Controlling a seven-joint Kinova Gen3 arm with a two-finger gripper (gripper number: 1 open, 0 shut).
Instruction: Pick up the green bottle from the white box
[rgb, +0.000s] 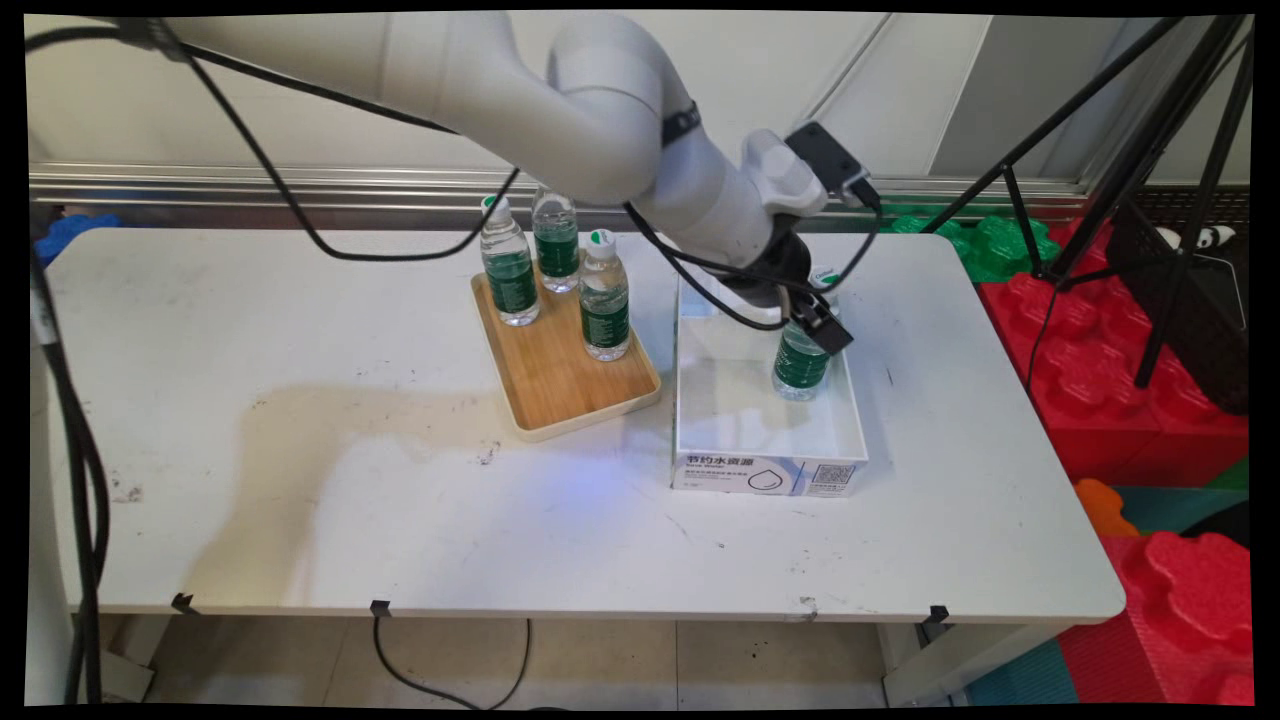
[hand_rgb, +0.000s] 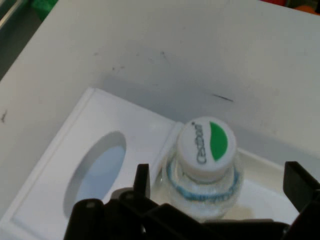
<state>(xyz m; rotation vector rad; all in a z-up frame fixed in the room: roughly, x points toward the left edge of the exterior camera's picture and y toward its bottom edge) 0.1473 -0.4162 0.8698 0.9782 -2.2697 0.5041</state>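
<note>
**End effector around a bottle in the white box**

The end effector (rgb: 812, 322) reaches down into the white box (rgb: 700, 400), at the neck of a bottle (rgb: 800, 365) standing upright in the box's far right part; its fingers stand apart on either side of the bottle, and they do not press on it. The box sits on the tabletop (rgb: 300, 450) right of centre, its printed front wall facing the camera; just beside it on the left lies a wooden tray (rgb: 560, 385), turned at an angle, its near right corner close to the box wall; three more bottles stand upright at the tray's far end: a left bottle (rgb: 508, 265), a back bottle (rgb: 555, 240) and a right bottle (rgb: 604, 297). Black cables (rgb: 300, 215) hang from the arm, looping in front of the tray bottles and the box's far wall; the wrist hides the box's far right corner. Red and green foam blocks (rgb: 1100, 340) and a black tripod (rgb: 1150, 160) lie off the tabletop's right side.

The hand view shows the bottle's (hand_rgb: 205, 170) white cap with a green mark, seen from above between the two fingers (hand_rgb: 142, 180); it also shows an oval cut-out (hand_rgb: 97, 167) in the box wall (hand_rgb: 60, 170); the main view alone shows the tray and its bottles.
</note>
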